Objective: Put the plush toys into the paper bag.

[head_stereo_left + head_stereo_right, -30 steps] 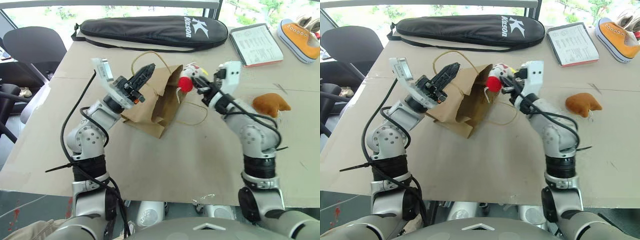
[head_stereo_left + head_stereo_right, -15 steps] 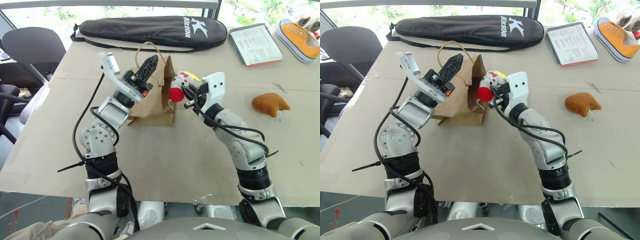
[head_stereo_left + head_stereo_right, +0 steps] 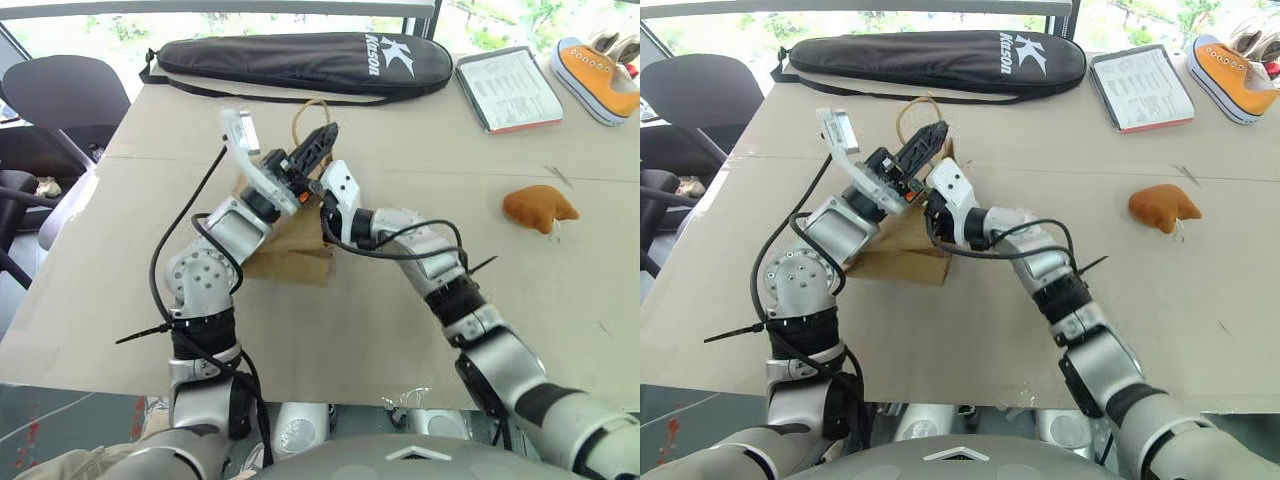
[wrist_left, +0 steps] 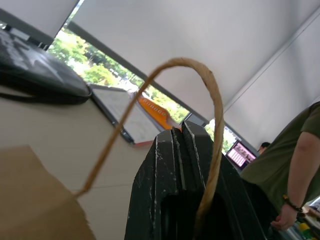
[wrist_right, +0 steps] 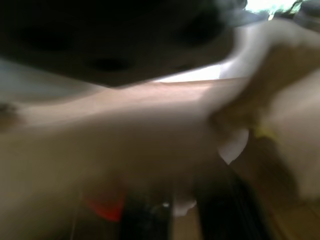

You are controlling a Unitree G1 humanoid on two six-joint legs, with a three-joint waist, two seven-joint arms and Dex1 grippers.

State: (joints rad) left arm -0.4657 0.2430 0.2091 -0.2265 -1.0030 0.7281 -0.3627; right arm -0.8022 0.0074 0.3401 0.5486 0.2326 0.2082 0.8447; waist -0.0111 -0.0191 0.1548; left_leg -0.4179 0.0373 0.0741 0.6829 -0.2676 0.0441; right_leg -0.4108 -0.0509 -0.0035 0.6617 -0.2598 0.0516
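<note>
My left claw (image 3: 322, 136) is clamped shut on one twine handle (image 4: 150, 95) of the paper bag (image 3: 290, 250), holding it up so the mouth faces right, toward my other arm. My right claw (image 3: 932, 208) reaches in from the right and sits at that mouth, its tip buried in the brown paper; I cannot tell how wide its fingers stand. Its wrist view shows a blurred red patch (image 5: 105, 206) and a white shape (image 5: 232, 145) against brown paper, which I take for the white plush toy, right at the claw and inside the bag. So what the coming move turns on, I judge, is that the toy lies just ahead of the claw, past the bag's lip, and only needs letting go. The orange-brown plush toy (image 3: 540, 208) lies on the counter (image 3: 400, 330) well off to the right, much nearer my right arm.
</note>
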